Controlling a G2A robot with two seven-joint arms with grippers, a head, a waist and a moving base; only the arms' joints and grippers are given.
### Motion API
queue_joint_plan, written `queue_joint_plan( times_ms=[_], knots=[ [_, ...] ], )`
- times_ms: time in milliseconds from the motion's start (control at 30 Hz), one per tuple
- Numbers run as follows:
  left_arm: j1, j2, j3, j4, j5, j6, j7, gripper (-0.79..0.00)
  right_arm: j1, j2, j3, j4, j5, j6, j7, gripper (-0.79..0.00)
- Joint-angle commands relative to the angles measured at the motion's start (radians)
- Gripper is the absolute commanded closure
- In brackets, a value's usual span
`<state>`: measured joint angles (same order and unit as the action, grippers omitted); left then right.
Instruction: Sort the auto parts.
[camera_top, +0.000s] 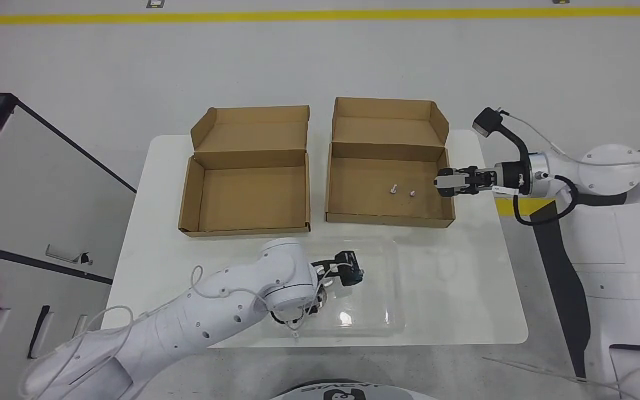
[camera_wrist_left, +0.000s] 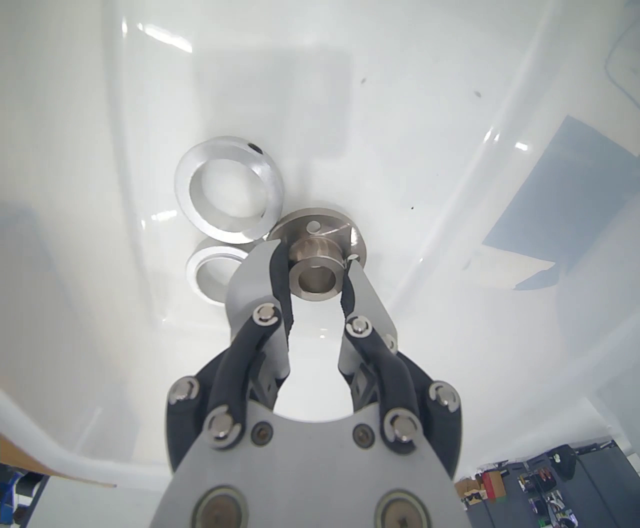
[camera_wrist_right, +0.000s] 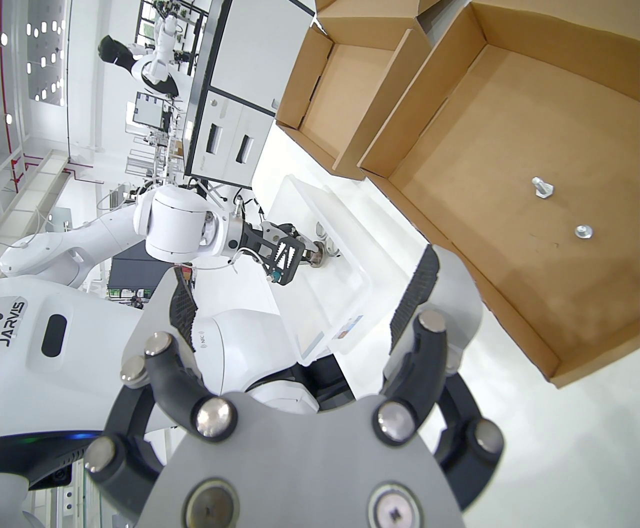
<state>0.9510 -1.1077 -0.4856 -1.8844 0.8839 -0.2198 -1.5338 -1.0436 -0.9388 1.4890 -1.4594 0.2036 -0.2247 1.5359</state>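
Observation:
My left gripper (camera_wrist_left: 314, 272) is down in the clear plastic tray (camera_top: 385, 290), shut on the hub of a flanged metal bushing (camera_wrist_left: 320, 250). Two silver rings lie right beside it, a larger one (camera_wrist_left: 230, 190) and a smaller one (camera_wrist_left: 212, 272) partly behind a finger. The right wrist view shows that same gripper (camera_wrist_right: 305, 252) in the tray. My right gripper (camera_top: 441, 183) hovers at the right wall of the right cardboard box (camera_top: 385, 150), open and holding nothing. Two small silver bolts (camera_wrist_right: 542, 188) (camera_wrist_right: 582, 231) lie on that box's floor.
The left cardboard box (camera_top: 245, 195) stands open next to the right one, with nothing visible inside. Both boxes have raised flaps at the back. The white table (camera_top: 470, 290) has bare surface to the right of the tray.

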Motion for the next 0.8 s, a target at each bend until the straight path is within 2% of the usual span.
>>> queue_joint_plan(
  times_ms=[0, 267, 500, 600, 767],
  knots=[
    [0.000, 0.007, -0.018, -0.028, -0.012, 0.001, -0.002, 0.000, 0.000, 0.000, 0.000, 0.000, 0.000, 0.000, 0.000, -0.785],
    [-0.011, 0.050, -0.079, -0.156, -0.063, 0.007, -0.002, 0.000, 0.000, 0.000, 0.000, 0.000, 0.000, 0.000, 0.000, -0.785],
    [-0.019, 0.090, -0.139, -0.230, -0.137, -0.001, -0.002, 0.000, 0.000, 0.000, 0.000, 0.000, 0.000, 0.000, 0.000, -0.785],
    [-0.017, 0.102, -0.190, -0.250, -0.197, -0.016, 0.003, 0.000, 0.000, 0.000, 0.000, 0.000, 0.000, 0.000, 0.000, -0.785],
    [0.011, 0.124, -0.298, -0.255, -0.328, -0.095, 0.087, 0.000, 0.000, 0.000, 0.000, 0.000, 0.000, 0.000, 0.000, -0.785]
  ],
)
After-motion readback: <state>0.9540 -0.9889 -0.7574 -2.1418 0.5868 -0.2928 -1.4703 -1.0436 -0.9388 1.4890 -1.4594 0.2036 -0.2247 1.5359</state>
